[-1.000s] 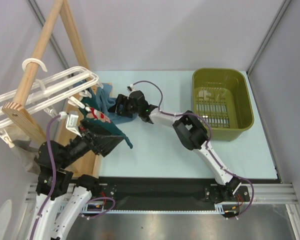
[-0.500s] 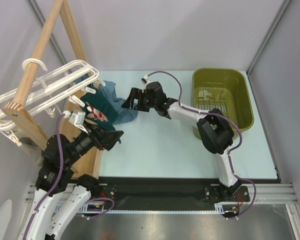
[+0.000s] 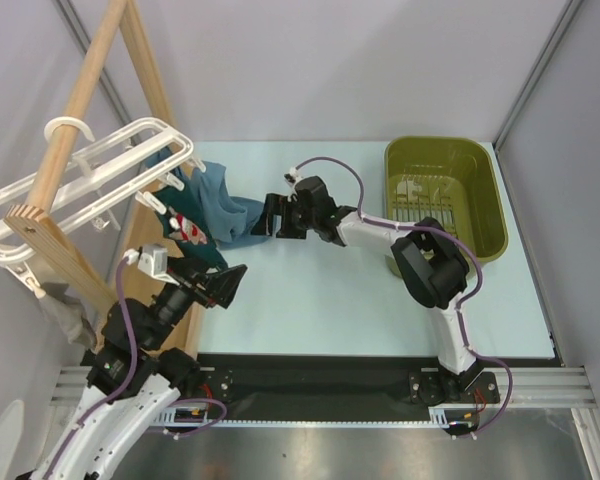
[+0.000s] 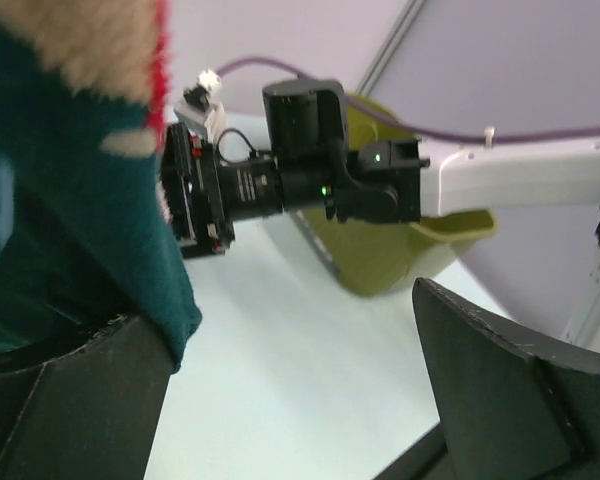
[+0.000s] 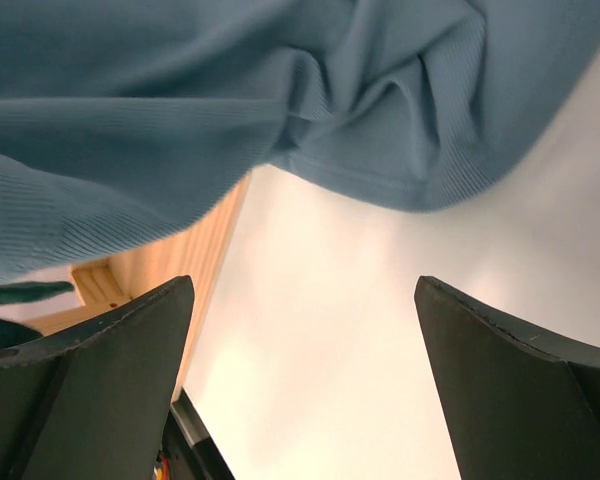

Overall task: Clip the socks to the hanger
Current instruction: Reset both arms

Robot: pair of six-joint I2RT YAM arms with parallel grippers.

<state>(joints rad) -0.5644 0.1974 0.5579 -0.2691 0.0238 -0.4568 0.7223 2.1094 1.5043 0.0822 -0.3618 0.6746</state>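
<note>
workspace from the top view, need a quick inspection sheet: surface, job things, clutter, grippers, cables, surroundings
surface: pale blue table top, arms bolted at its near edge
job's things: white hanger hooked on the wooden rack; steel-blue sock and dark teal sock with a red-and-white motif hang at its right end; clip hold cannot be told
clutter: olive-green basket at far right
grippers: left gripper open beside the teal sock; right gripper open, facing the blue sock
cables: purple cable loops over the right wrist; second purple cable along the left arm
surroundings: grey walls
</note>
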